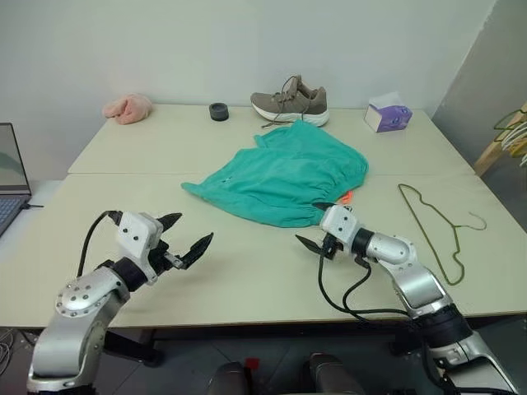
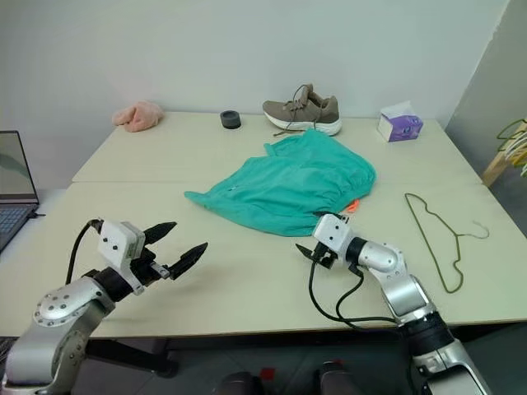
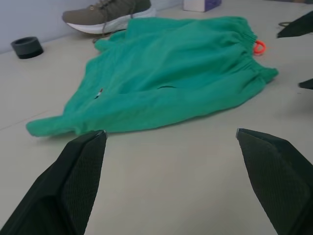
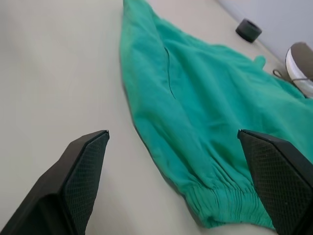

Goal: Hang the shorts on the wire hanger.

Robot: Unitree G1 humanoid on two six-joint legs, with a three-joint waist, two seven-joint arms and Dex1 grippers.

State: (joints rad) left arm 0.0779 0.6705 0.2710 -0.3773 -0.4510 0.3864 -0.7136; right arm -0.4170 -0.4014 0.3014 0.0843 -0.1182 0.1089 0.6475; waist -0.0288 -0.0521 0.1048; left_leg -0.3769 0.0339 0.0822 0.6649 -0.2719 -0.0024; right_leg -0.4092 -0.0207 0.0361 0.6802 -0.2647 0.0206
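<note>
Table (image 1: 247, 280): pale beige top, made of two surfaces joined by a seam that runs across it; it bears everything below.
Shorts (image 1: 284, 177): teal-green, spread flat and rumpled at the middle of the table, gathered waistband toward the robot's right, small orange tag (image 1: 347, 197) at that edge; no readable writing on the tag.
Left arm: reaches in from the near left, bent at the elbow, wrist turned so the gripper points toward the middle of the table.
Left gripper (image 1: 187, 235): black fingers spread wide, nothing between them, above bare table and apart from the near hem of the shorts.
Right arm: comes in from the near right, forearm angled toward the waistband.
Right gripper (image 2: 310, 252): fingers wide apart and holding nothing, just beside the waistband corner near the orange tag; whether it touches the cloth cannot be told.
Wire hanger (image 1: 436, 226): thin olive-grey wire, lying flat on the table's right side, hook toward the right edge, well apart from the shorts.
Shoe (image 1: 291, 102): grey-brown trainer with a white sole, at the far edge behind the shorts; no brand mark can be read.
Tissue box (image 1: 387, 114): purple and white, far right of the table; print too small to read.
Pink fluffy cloth (image 1: 128, 108): far left corner.
Black ring-shaped object (image 1: 218, 112): small, between the pink cloth and the shoe.
</note>
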